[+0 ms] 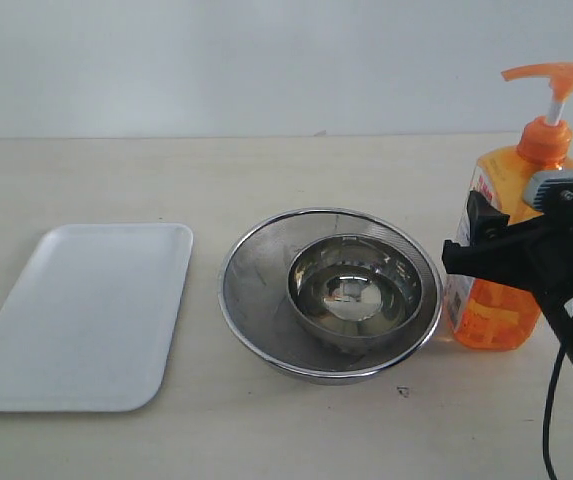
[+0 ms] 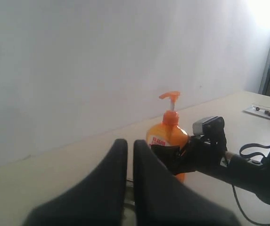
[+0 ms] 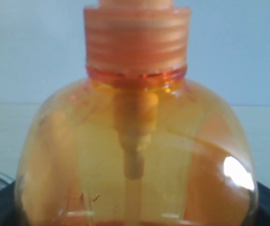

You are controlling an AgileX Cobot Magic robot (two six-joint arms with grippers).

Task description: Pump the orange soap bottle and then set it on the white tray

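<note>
Right claw level from the side, astride the orange soap bottle, grip unclear; left claw together.

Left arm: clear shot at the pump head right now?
Probably yes. The pump head stands bare at the top of the bottle, and the right gripper sits lower, around the body. The left gripper, shut, is well back, with only open air towards the head in its wrist view.
</note>
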